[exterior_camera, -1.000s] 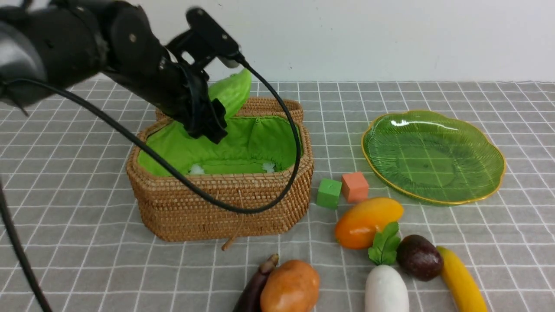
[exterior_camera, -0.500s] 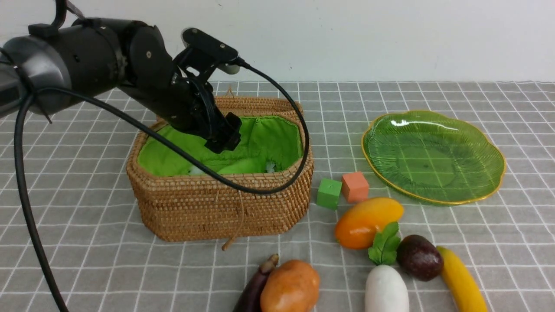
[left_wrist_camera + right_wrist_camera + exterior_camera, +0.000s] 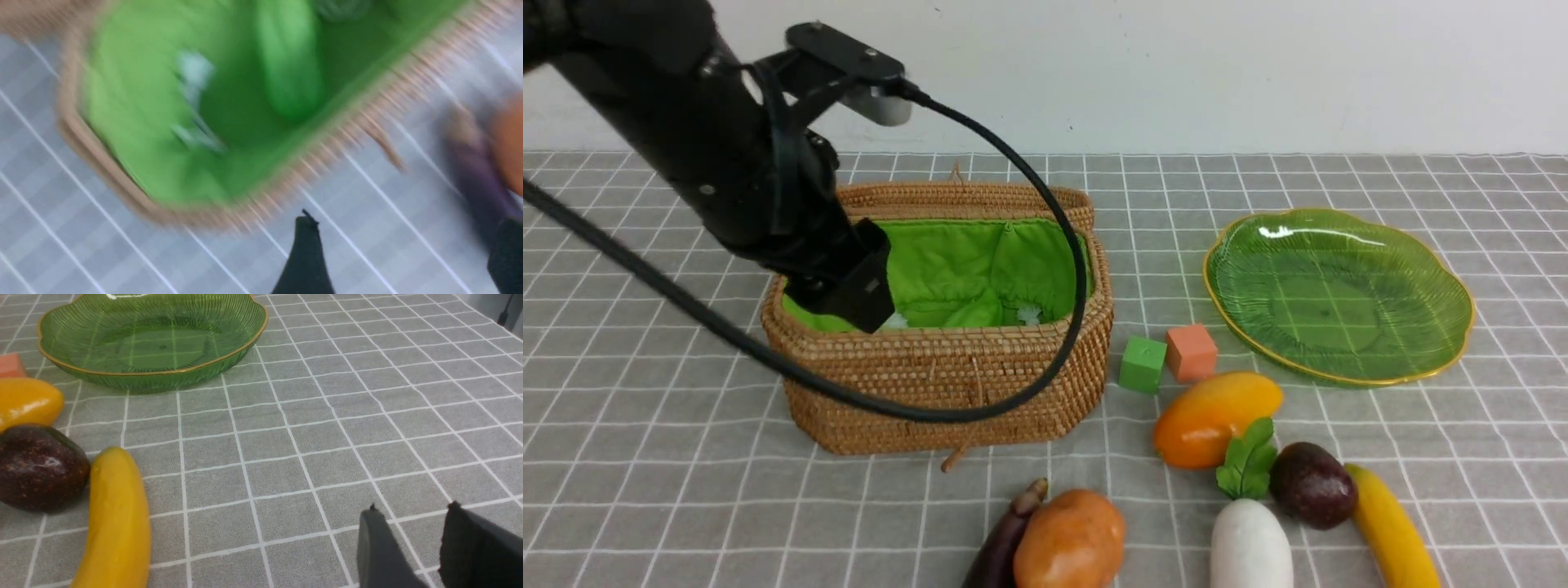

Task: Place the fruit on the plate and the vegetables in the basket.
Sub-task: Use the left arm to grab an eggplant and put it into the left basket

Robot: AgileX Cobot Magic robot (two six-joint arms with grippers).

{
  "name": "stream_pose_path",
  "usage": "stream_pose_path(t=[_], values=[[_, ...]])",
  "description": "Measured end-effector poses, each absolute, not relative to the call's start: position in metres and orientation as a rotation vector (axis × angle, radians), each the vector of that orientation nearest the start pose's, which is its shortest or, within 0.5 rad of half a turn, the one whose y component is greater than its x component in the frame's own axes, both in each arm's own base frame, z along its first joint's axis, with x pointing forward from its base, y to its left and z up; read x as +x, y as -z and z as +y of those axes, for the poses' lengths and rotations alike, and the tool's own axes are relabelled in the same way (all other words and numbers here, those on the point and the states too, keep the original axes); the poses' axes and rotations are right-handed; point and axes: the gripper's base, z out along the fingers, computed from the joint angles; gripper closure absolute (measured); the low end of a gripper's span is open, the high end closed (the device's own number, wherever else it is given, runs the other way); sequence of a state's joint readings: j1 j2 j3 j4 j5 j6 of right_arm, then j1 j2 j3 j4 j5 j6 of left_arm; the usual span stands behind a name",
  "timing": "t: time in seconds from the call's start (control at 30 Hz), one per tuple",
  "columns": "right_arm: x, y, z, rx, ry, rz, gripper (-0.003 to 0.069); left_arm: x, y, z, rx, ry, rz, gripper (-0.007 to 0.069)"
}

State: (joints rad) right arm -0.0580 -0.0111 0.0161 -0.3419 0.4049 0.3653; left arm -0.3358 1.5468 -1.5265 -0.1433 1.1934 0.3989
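So far 1 vegetable is in place: the gourd (image 3: 968, 313) lies on the green lining inside the basket (image 3: 947, 384), close to its near wall. The left gripper (image 3: 849, 290) hangs over the basket's near left corner. The left wrist view is blurred but shows its jaws spread wide with nothing between them.

The plate (image 3: 1339, 294) sits bare, well to the right of the basket. Between them stand 2 cubes, the green cube (image 3: 1142, 364) touching the orange cube (image 3: 1191, 351).

Just nearer than the cubes, the mango (image 3: 1213, 416) lies on the tablecloth (image 3: 686, 490), and the leaves of the radish (image 3: 1250, 543) overlap its near edge. The maroon fruit (image 3: 1313, 483) sits just right of those leaves, touching the banana (image 3: 1392, 531) on its right. At the near edge the eggplant (image 3: 1001, 547) rests against the potato (image 3: 1070, 541).

The right gripper (image 3: 412, 506) appears only in its own wrist view. It is over bare tablecloth to the right of the banana, with its jaws a narrow gap apart and empty.
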Motion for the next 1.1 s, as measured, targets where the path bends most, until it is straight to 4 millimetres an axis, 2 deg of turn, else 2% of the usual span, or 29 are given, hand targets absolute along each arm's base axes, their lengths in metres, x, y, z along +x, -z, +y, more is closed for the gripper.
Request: stream_pose_path(t=[0.07, 0.1, 0.13, 0.23, 0.33, 0.37, 0.57, 0.63, 0.73, 0.77, 0.83, 0.9, 0.93, 0.97, 1.03, 1.1], values=[[0.051, -0.174, -0.015, 0.191, 0.130, 1.862, 0.0417, 0.273, -0.382, -0.117, 0.898, 0.315, 2.499, 0.0103], [0.051, -0.174, -0.015, 0.191, 0.130, 1.862, 0.0417, 0.272, -0.383, -0.117, 0.895, 0.324, 2.493, 0.0103], [0.051, -0.174, -0.015, 0.191, 0.130, 1.862, 0.0417, 0.258, -0.388, -0.117, 0.834, 0.407, 2.497, 0.0104], [0.051, -0.174, -0.015, 0.191, 0.130, 1.862, 0.0417, 0.244, -0.380, -0.117, 0.711, 0.516, 2.553, 0.0104], [0.051, -0.174, -0.015, 0.191, 0.130, 1.862, 0.0417, 0.239, -0.359, -0.118, 0.623, 0.571, 2.635, 0.0104], [0.051, -0.174, -0.015, 0.191, 0.130, 1.862, 0.0417, 0.237, -0.335, -0.119, 0.574, 0.612, 2.708, 0.0104], [0.051, -0.174, -0.015, 0.191, 0.130, 1.862, 0.0417, 0.232, -0.267, -0.127, 0.429, 0.767, 2.878, 0.0103], [0.051, -0.174, -0.015, 0.191, 0.130, 1.862, 0.0417, 0.231, -0.260, -0.130, 0.428, 0.774, 2.898, 0.0101], [0.051, -0.174, -0.015, 0.191, 0.130, 1.862, 0.0417, 0.222, -0.243, -0.150, 0.539, 0.712, 2.947, 0.0078], [0.051, -0.174, -0.015, 0.191, 0.130, 1.862, 0.0417, 0.222, -0.242, -0.149, 0.542, 0.703, 2.946, 0.0076], [0.051, -0.174, -0.015, 0.191, 0.130, 1.862, 0.0417, 0.216, -0.234, -0.168, 0.560, 0.582, 2.953, 0.0046], [0.051, -0.174, -0.015, 0.191, 0.130, 1.862, 0.0417, 0.217, -0.229, -0.176, 0.486, 0.515, 2.940, 0.0030], [0.051, -0.174, -0.015, 0.191, 0.130, 1.862, 0.0417, 0.219, -0.222, -0.184, 0.351, 0.462, 2.945, 0.0018], [0.051, -0.174, -0.015, 0.191, 0.130, 1.862, 0.0417, 0.220, -0.220, -0.184, 0.335, 0.451, 2.941, 0.0017], [0.051, -0.174, -0.015, 0.191, 0.130, 1.862, 0.0417, 0.222, -0.208, -0.193, 0.097, 0.413, 2.971, 0.0015], [0.051, -0.174, -0.015, 0.191, 0.130, 1.862, 0.0417, 0.225, -0.197, -0.197, 0.015, 0.382, 2.998, 0.0018]])
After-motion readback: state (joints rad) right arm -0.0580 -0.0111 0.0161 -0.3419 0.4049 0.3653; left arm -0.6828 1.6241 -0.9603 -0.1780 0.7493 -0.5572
